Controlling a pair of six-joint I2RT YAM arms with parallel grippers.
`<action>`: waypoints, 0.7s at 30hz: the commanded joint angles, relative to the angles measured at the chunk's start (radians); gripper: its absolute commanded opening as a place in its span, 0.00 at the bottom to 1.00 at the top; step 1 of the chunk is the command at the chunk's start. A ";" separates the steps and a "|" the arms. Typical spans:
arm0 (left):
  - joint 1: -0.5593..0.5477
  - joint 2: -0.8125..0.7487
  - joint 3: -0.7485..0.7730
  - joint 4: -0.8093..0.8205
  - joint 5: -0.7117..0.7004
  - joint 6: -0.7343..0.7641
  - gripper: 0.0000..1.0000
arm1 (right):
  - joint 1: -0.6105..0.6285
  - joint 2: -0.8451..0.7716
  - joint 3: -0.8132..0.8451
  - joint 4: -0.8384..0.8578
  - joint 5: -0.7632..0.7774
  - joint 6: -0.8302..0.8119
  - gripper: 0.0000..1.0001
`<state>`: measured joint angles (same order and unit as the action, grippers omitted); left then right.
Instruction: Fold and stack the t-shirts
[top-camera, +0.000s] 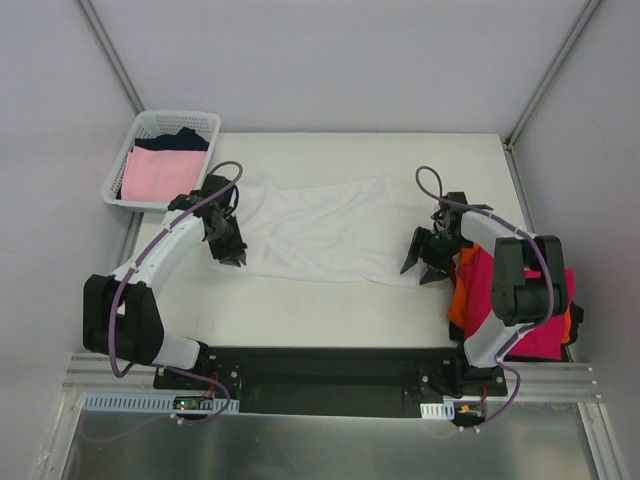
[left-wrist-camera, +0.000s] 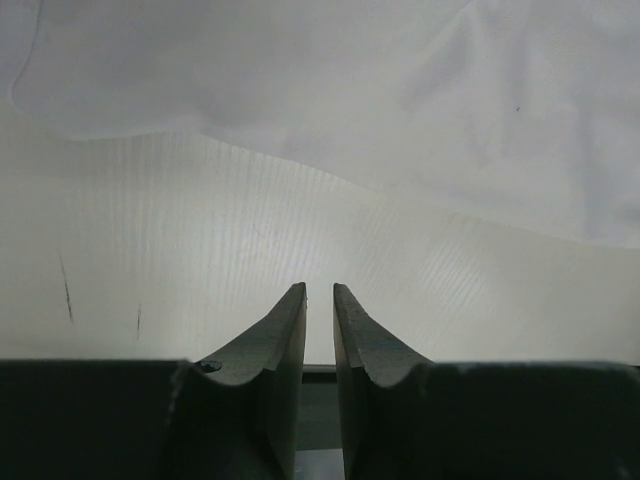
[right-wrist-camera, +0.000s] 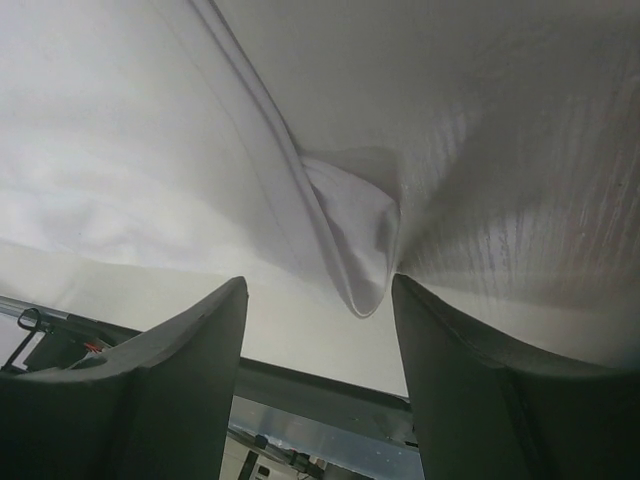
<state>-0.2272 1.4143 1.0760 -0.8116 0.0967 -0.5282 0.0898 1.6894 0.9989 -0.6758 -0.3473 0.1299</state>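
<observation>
A white t-shirt (top-camera: 320, 230) lies spread and wrinkled across the middle of the table. My left gripper (top-camera: 230, 255) hovers at its left edge. In the left wrist view its jaws (left-wrist-camera: 320, 290) stand only a narrow slit apart with nothing between them, and the white t-shirt (left-wrist-camera: 400, 100) lies just beyond. My right gripper (top-camera: 425, 262) is at the shirt's right edge. It is open wide (right-wrist-camera: 319, 282), and a folded corner of the white cloth (right-wrist-camera: 360, 250) sits just beyond its fingertips, untouched.
A magenta-red t-shirt (top-camera: 520, 300) on an orange one (top-camera: 462, 290) lies under the right arm at the table's right edge. The white lattice basket (top-camera: 160, 160) at the back left holds a pale pink shirt (top-camera: 160, 175) and a navy one (top-camera: 180, 140).
</observation>
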 joint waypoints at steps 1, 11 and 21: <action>0.006 -0.038 -0.013 -0.026 -0.002 0.013 0.17 | 0.002 0.019 0.023 0.025 -0.033 0.002 0.63; 0.006 0.012 0.033 -0.029 0.012 0.014 0.18 | 0.051 0.047 0.053 0.039 -0.047 0.033 0.61; 0.005 0.014 0.025 -0.029 0.009 0.011 0.18 | 0.114 0.053 0.055 0.042 -0.067 0.066 0.01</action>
<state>-0.2272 1.4288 1.0801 -0.8165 0.1013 -0.5282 0.1833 1.7443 1.0264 -0.6308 -0.3882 0.1738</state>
